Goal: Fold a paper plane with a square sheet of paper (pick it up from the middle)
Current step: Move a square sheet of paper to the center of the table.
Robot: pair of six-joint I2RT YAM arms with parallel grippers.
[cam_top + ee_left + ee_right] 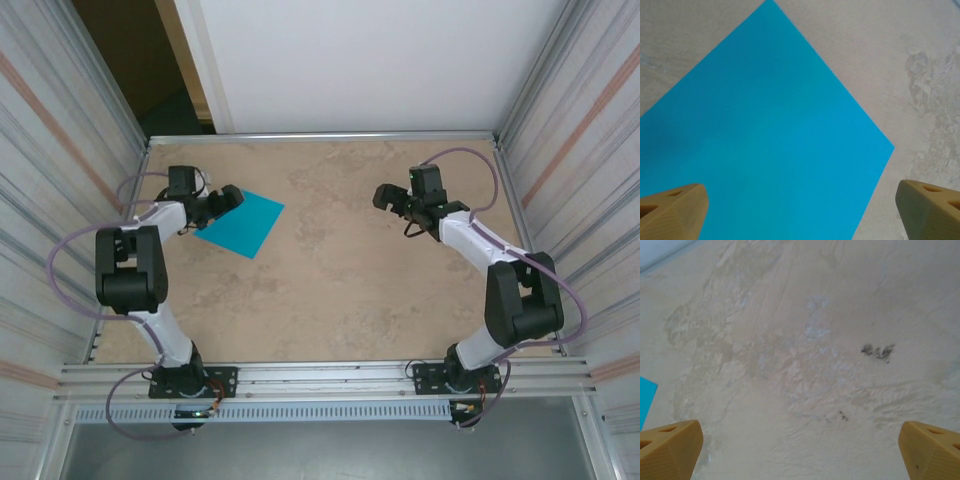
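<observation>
The left pincer [230, 198] hovers wide open and empty over the left corner of the square sheet of paper [240, 224], which lies flat on the surface [340, 290]. The sheet looks light, limp and slippery, so pinching its middle seems safest. Well right of the sheet, the right pincer [385, 195] gapes open, empty.

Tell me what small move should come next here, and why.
Probably the left gripper should ease toward the middle of the blue paper and then lower onto it. The paper lies flat and unfolded on the table, and the left gripper, open, hovers at its left edge rather than its centre. The right gripper, also open, hangs over bare table well apart from the paper.
</observation>
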